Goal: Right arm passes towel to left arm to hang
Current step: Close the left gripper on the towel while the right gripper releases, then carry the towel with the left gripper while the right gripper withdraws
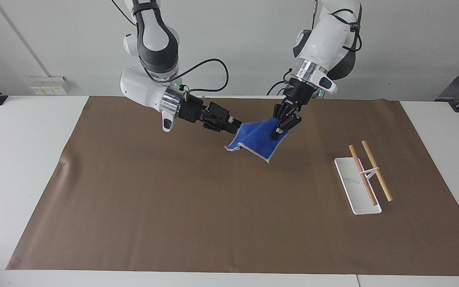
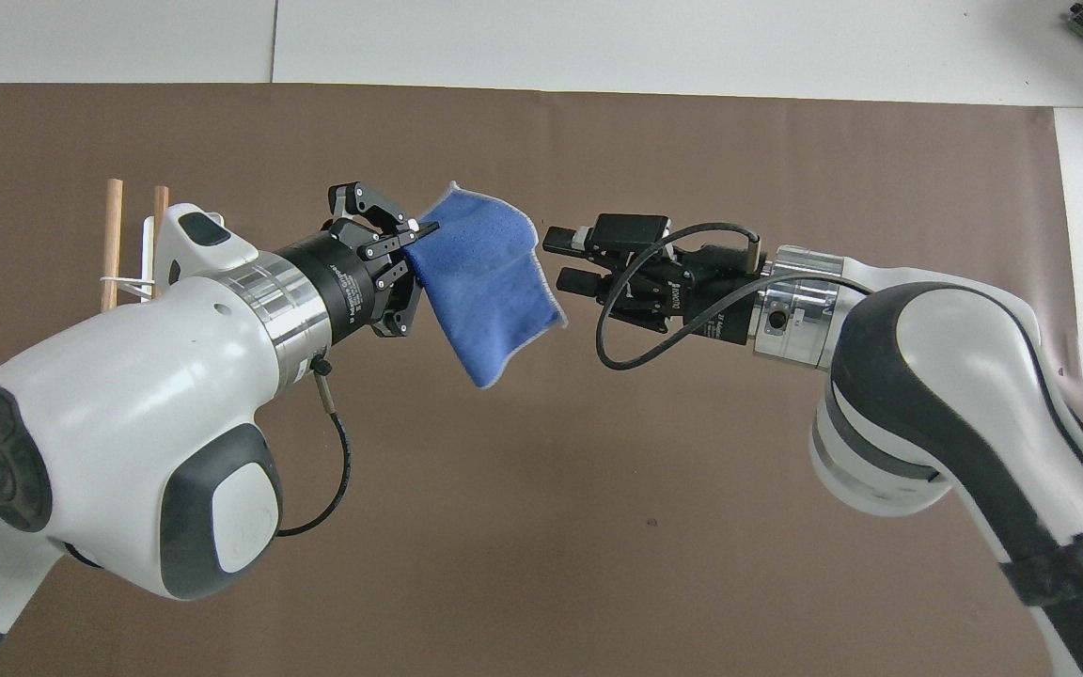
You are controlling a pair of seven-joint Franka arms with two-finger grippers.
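Observation:
The blue towel (image 1: 255, 141) hangs in the air over the brown sheet, at the robots' end of the table, spread out below one pinched edge. My left gripper (image 1: 277, 132) is shut on that edge; in the overhead view the left gripper (image 2: 413, 246) pinches the towel (image 2: 485, 282) at its end toward the left arm. My right gripper (image 1: 237, 124) is level with the towel, beside its free edge. In the overhead view the right gripper (image 2: 558, 258) is open, and a small gap separates its fingers from the cloth.
A white rack base (image 1: 357, 187) with two wooden rods (image 1: 377, 171) stands on the brown sheet (image 1: 173, 207) toward the left arm's end of the table. In the overhead view the rods (image 2: 112, 244) show beside the left arm, which hides most of the base.

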